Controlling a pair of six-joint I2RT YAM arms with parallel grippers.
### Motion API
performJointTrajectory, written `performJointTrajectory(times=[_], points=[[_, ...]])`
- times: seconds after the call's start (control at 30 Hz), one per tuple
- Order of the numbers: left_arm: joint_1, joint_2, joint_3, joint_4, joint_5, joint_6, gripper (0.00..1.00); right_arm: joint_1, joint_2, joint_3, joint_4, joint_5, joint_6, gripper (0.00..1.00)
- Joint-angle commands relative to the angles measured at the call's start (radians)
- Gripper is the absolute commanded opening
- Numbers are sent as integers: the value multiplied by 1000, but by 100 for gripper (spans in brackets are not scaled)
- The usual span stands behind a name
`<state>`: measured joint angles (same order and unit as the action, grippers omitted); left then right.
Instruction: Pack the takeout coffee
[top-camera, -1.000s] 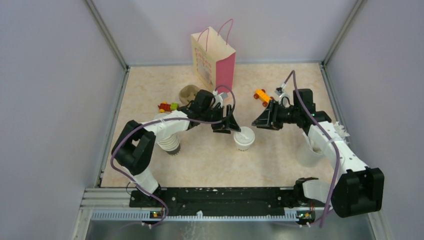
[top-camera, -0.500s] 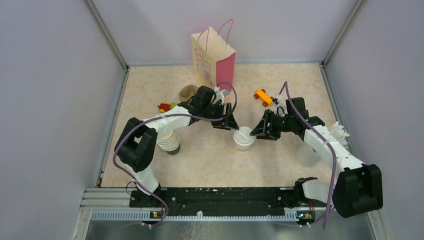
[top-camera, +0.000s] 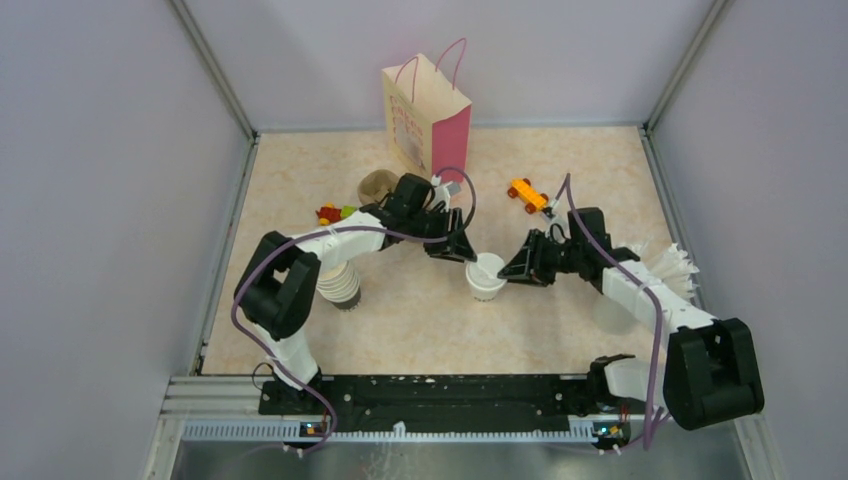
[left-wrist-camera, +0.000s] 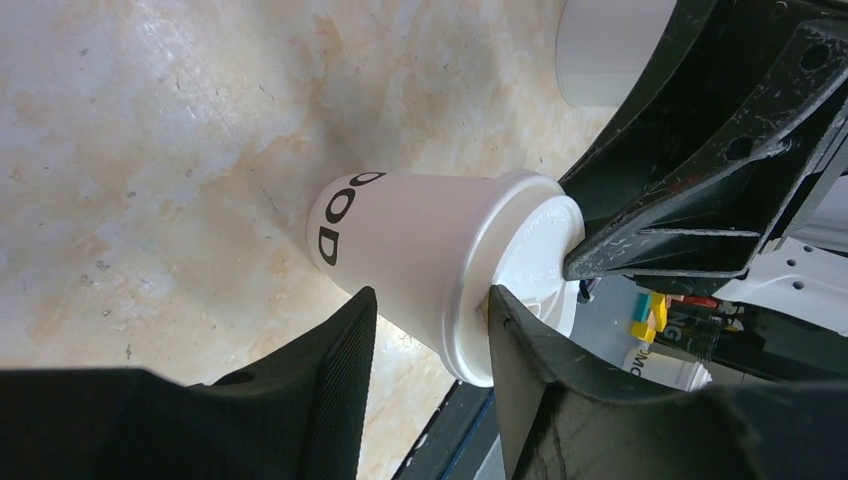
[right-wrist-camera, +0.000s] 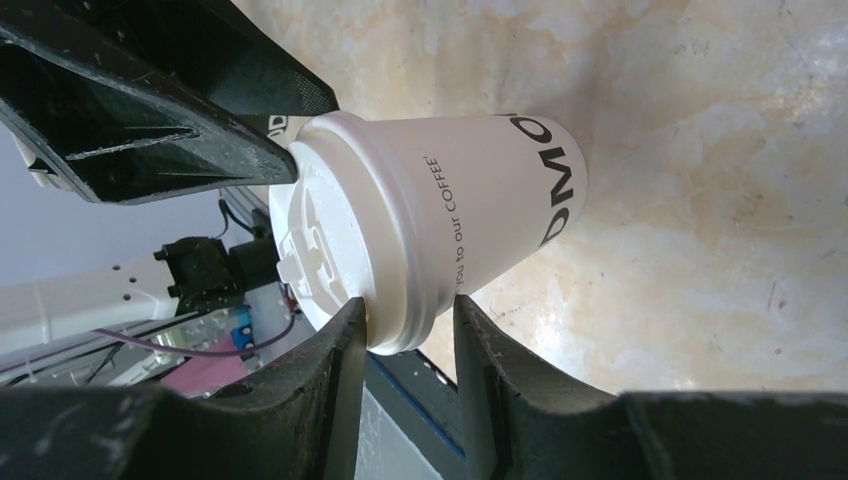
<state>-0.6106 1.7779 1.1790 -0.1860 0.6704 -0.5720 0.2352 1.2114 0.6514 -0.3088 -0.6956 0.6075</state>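
- the right tool (right-wrist-camera: 408, 305) has come down and now pinches the lid rim of the small white lidded paper cup (top-camera: 487, 275).
- the left tool (left-wrist-camera: 428, 295), narrowing, straddles the opposite rim. grip unclear.
- the cup stands upright on the beige surface (top-camera: 560, 180), near the pink-and-cream paper bag (top-camera: 425, 115), unpacked.
- print: "you to our coffee", partial "dmo".

Marbled table (top-camera: 420, 320) bears takeout coffee (top-camera: 487, 276), paper bag (top-camera: 425, 115), toy car (top-camera: 523, 191).

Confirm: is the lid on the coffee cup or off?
On. The white lid caps the rim of the takeout coffee in both wrist views.
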Motion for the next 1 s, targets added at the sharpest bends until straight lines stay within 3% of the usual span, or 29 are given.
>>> performJointTrajectory(times=[0.0, 0.13, 0.23, 0.47, 0.63, 0.97], points=[[-4, 28, -42, -86, -147, 62, 49, 9, 29, -84, 42, 158, -20, 35], [-9, 19, -83, -116, -224, 78, 46, 8, 27, -117, 42, 205, -33, 34], [-11, -24, -132, -59, -185, 53, 46, 8, 29, -104, 34, 204, -49, 34], [-11, -34, 2, -52, -78, -7, 51, 10, 21, 101, -81, 178, -76, 43], [-10, -33, 39, -50, -55, -52, 53, 9, -4, 211, -164, 157, -64, 44], [-11, -26, 16, -38, -57, -39, 55, 9, -80, 121, -160, 185, -1, 37]])
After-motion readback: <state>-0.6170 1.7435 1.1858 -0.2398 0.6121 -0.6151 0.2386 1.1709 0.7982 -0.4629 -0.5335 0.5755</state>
